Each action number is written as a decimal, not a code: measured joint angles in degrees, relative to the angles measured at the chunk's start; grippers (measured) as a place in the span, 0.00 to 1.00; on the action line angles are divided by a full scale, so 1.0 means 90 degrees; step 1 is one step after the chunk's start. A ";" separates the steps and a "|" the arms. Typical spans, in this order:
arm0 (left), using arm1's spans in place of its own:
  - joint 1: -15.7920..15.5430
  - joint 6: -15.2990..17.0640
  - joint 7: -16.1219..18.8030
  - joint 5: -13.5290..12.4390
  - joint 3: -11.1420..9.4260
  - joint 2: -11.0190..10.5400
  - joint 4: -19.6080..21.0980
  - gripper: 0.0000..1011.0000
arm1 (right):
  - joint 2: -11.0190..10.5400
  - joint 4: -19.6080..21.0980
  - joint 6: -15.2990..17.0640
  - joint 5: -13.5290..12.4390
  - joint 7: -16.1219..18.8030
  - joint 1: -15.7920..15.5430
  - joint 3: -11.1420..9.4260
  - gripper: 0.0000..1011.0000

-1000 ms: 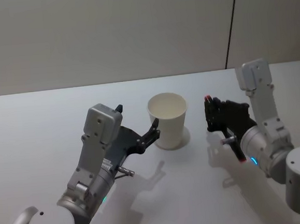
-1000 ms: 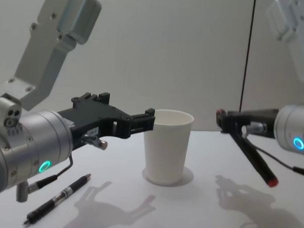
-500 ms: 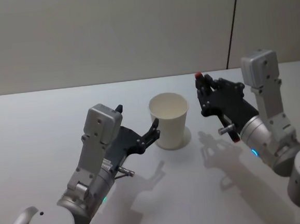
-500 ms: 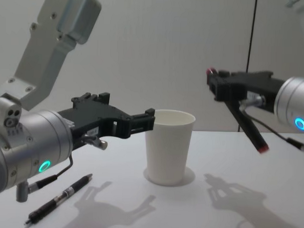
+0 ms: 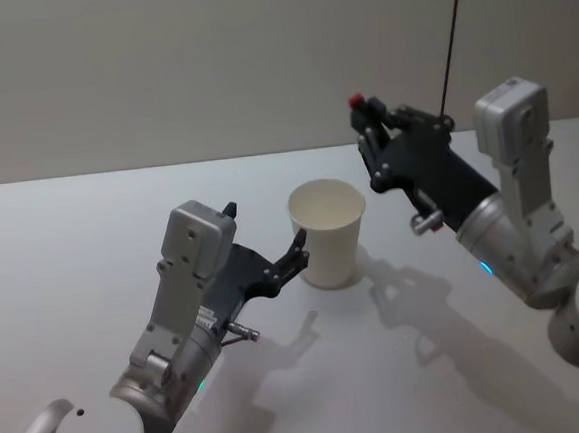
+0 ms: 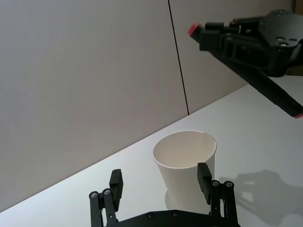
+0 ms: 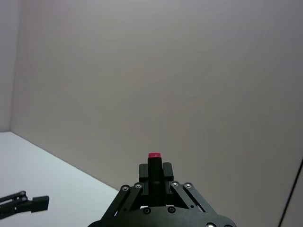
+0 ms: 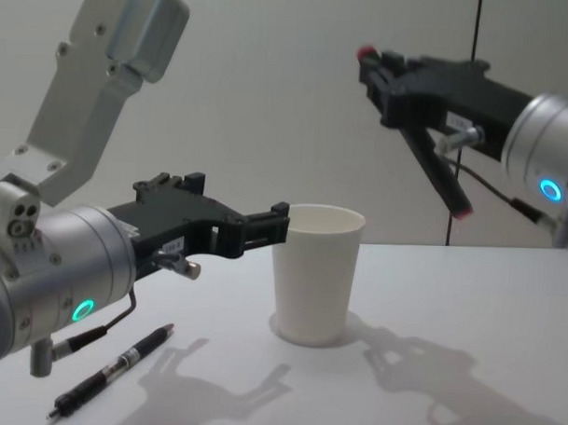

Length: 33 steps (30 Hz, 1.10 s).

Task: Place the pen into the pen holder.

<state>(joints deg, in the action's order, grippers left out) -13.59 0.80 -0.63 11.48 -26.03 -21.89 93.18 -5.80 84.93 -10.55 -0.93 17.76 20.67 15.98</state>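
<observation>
While head view shows me bare walls inside the plain white paper cup (image 5: 328, 259), chest view adds a slim black pen (image 8: 110, 384) lying left of it. Right gripper (image 8: 376, 71) pinches a red-tipped black pen (image 8: 435, 171) up right of it; left gripper (image 6: 159, 177) sits spread alongside.

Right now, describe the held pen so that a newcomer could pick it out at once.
Start at the white tapered paper cup standing mid-table. Above it, toward the robot's right, the right hand is shut on a slanted black pen with red ends. The other pen, plain black, lies flat on the white table at the robot's left and shows no red.
</observation>
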 joint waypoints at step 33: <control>0.0000 0.0000 0.0000 0.0000 0.0000 0.0000 0.0000 0.99 | 0.0546 -0.3256 -0.2881 -0.0727 0.2000 0.1968 0.0002 0.16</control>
<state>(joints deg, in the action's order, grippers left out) -13.59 0.80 -0.63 11.48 -26.03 -21.90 93.18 -0.89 55.62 -36.48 -7.47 35.76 38.38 15.99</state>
